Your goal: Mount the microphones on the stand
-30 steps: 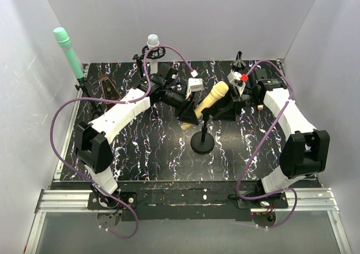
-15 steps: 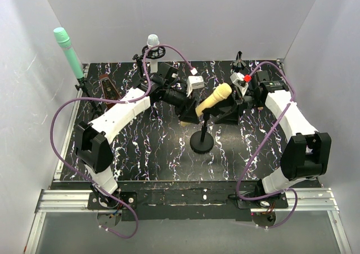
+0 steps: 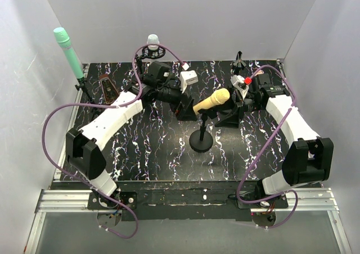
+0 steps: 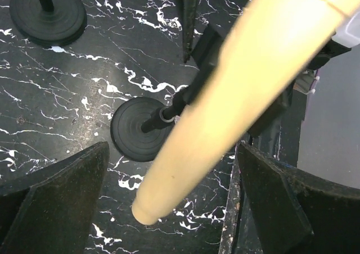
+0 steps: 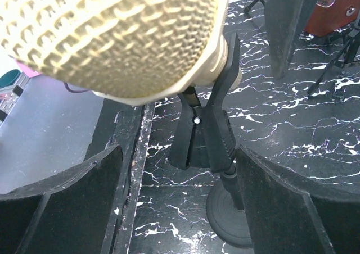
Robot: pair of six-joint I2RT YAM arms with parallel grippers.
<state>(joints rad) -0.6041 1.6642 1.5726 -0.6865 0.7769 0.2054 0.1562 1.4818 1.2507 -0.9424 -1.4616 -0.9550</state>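
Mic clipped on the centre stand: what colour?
Pale yellow. The microphone shows it best in the left wrist view, where its handle runs across the frame.

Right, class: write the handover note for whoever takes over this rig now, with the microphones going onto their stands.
Left gripper: open, astride the yellow microphone, not touching.
Right gripper: open, either side of the clip.
Done: yellow microphone clipped on the centre stand, tilted; mint green microphone and white microphone on stands at the back.
To do: pink microphone, not clearly in view.
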